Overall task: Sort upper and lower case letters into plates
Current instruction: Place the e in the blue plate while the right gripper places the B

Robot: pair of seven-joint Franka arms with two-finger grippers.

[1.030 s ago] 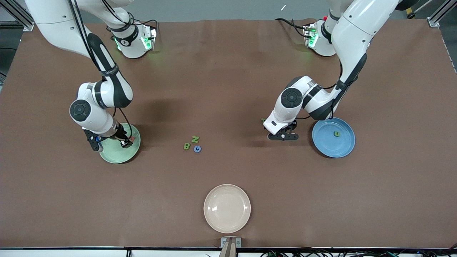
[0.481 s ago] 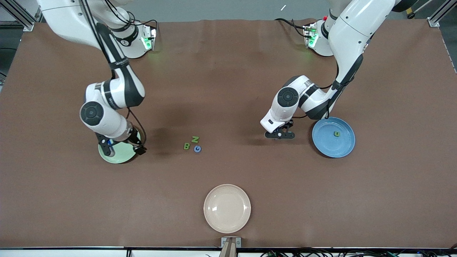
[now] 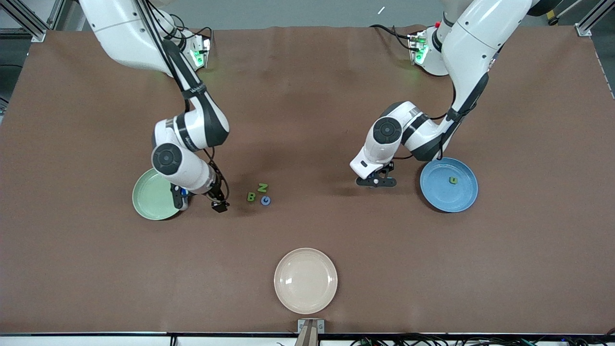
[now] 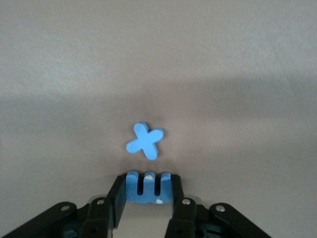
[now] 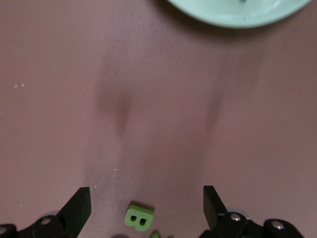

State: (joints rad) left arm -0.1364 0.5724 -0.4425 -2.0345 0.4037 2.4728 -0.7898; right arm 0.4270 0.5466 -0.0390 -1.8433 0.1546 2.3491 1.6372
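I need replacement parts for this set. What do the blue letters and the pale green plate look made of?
The blue x and the blue letter in the left gripper: likely foam or soft plastic, with thick matte edges. The pale green plate: probably glossy plastic or glazed ceramic, with a smooth sheen.

A brown table point(image 3: 307, 96) spans the view, grey floor point(image 3: 288, 12) above it.

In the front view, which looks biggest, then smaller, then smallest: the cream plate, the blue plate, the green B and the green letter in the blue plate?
1. cream plate, though it lies nearest that camera, which may enlarge it
2. blue plate
3. green B
4. green letter in the blue plate; these two letters look almost alike
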